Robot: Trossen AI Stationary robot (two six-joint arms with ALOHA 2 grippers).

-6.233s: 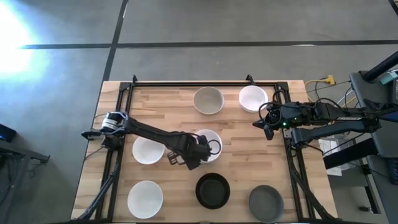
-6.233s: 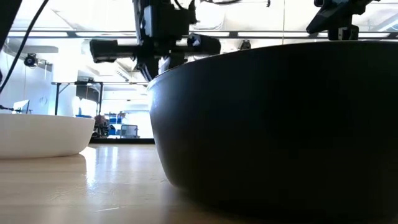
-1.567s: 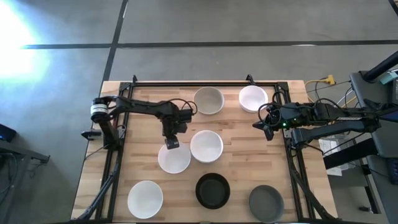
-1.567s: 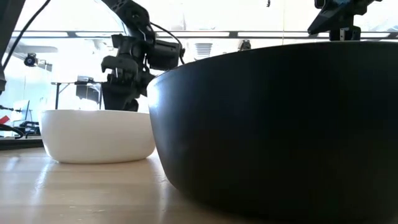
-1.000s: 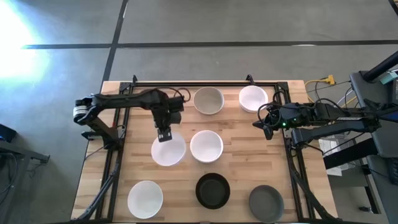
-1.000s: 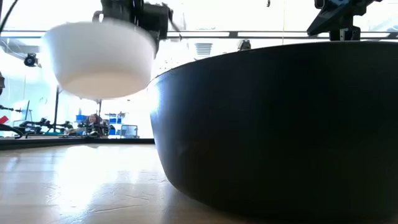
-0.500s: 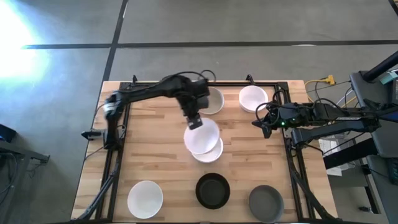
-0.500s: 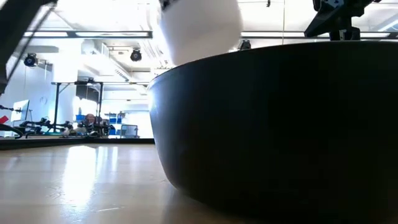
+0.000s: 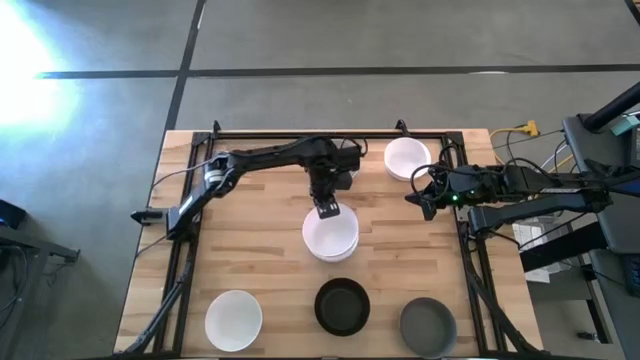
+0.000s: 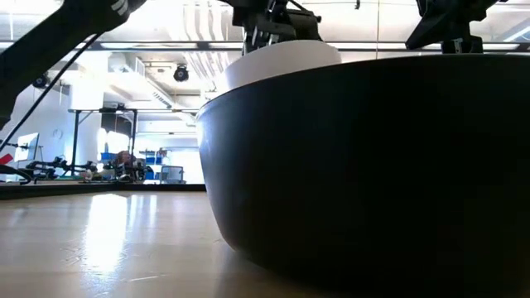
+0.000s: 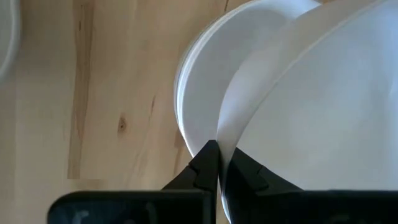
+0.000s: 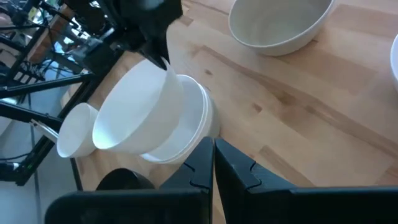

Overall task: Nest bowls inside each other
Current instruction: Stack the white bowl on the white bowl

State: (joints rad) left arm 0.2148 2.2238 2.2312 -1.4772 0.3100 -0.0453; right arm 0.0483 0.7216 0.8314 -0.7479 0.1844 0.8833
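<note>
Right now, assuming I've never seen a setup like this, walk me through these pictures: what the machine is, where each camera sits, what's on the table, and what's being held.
This is a robot with two dark arms at a wooden table, each ending in a two-finger gripper.

One camera looks straight down; one sits at table height, mostly blocked by the black bowl; one rides on each wrist.

The left gripper, at mid-table, is shut on the rim of a white bowl, holding it tilted over a second white bowl that sits on the table.

The right gripper waits shut at the table's right edge.

Also on the table: a beige bowl, partly hidden under the left arm from above, another white bowl, a white bowl at the front left and a dark grey bowl.
</note>
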